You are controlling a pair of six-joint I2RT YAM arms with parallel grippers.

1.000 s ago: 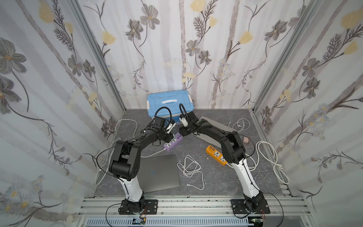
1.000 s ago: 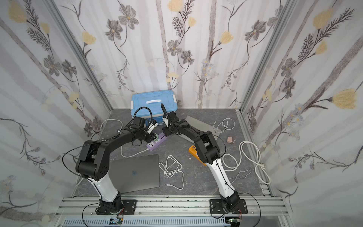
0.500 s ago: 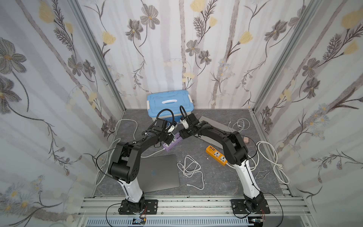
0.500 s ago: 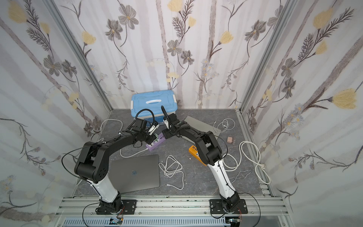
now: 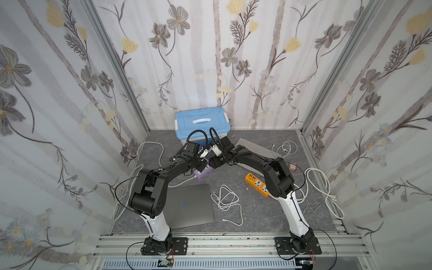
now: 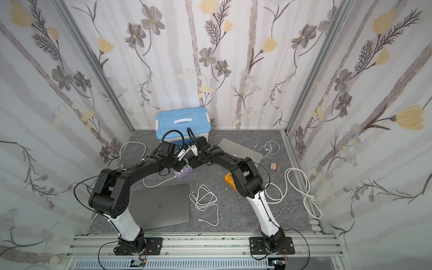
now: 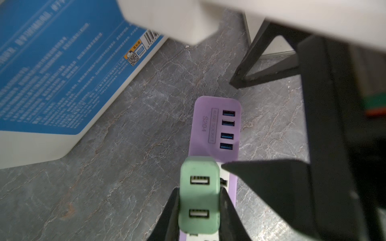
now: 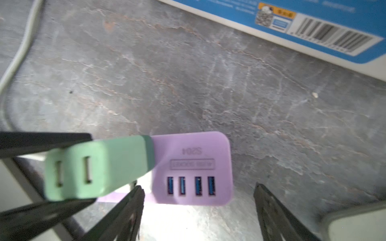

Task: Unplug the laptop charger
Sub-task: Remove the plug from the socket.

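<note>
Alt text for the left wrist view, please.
The left gripper is shut on a mint-green two-port USB charger block standing on a purple power strip with four blue USB ports. A black finger of the open right gripper sits beside it, over a grey marbled tabletop, near a blue-labelled white box.

Mint-green charger (image 7: 199, 196), pale grey ports. Lilac power strip (image 7: 215, 127), blue USB slots, white socket face, grey lettering. Black fingers (image 7: 227, 209). Table (image 8: 188, 83) dark grey, marbled with whitish and rusty veins. Storage box (image 5: 202, 121) with sky-blue lid, white handle and clips; blue label (image 7: 52, 73), white print, black-and-white barcode. Orange extension strip (image 5: 257, 184), white sockets. Silver-grey laptop (image 5: 189, 205), small blue logo. White cables (image 5: 225, 198). Walls (image 5: 210, 58) pale with greyish vertical stripes, grey and yellow flowers on dark stems. Arms (image 5: 163, 173) black, white lower links.
</note>
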